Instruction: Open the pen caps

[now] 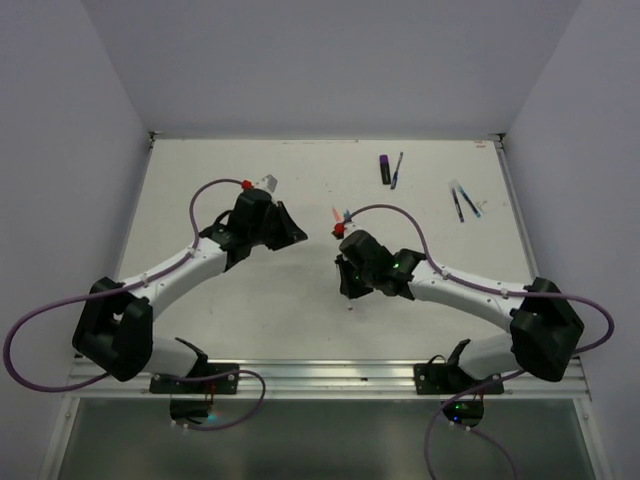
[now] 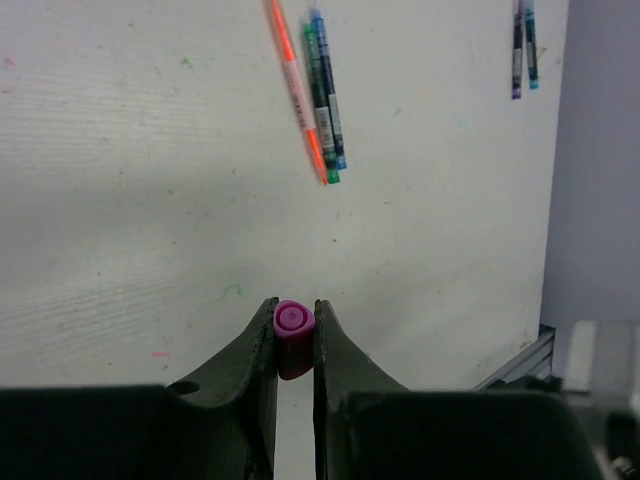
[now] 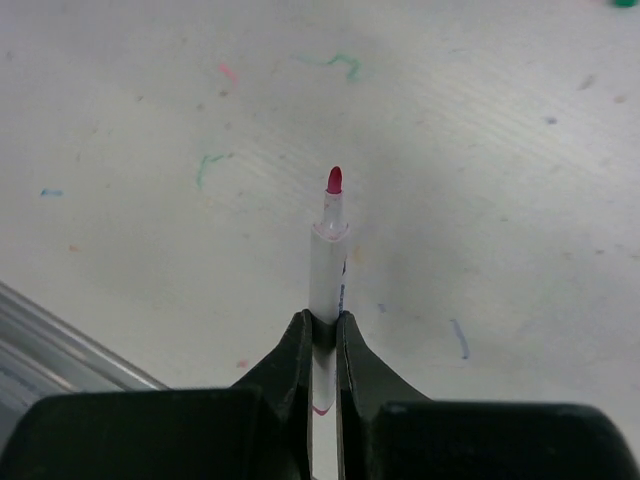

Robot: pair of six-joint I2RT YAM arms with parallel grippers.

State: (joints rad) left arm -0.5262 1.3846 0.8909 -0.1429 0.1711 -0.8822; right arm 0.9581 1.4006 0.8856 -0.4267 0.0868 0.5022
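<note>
Pen caps: only one shows plainly, a stubby magenta cap (image 2: 293,335) pinched between the fingers of the left hand (image 2: 296,305), its round end facing the wrist camera and its body off the surface (image 1: 270,320). The right hand (image 3: 322,318) is clamped on the barrel of a white pen (image 3: 328,265), which runs on down between the fingers. Its bare red tip (image 3: 334,180) points away from them, over a surface flecked with ink marks.

Beyond the left hand, an orange pen (image 2: 298,90), a green pen (image 2: 318,100) and a blue pen (image 2: 328,90) lie side by side, close enough to touch. Farther back, a purple-topped marker (image 1: 385,168) lies beside a thin blue pen (image 1: 397,170). To the right of those, two dark pens (image 1: 457,205) lie close together (too small to tell if these far ones are capped).
</note>
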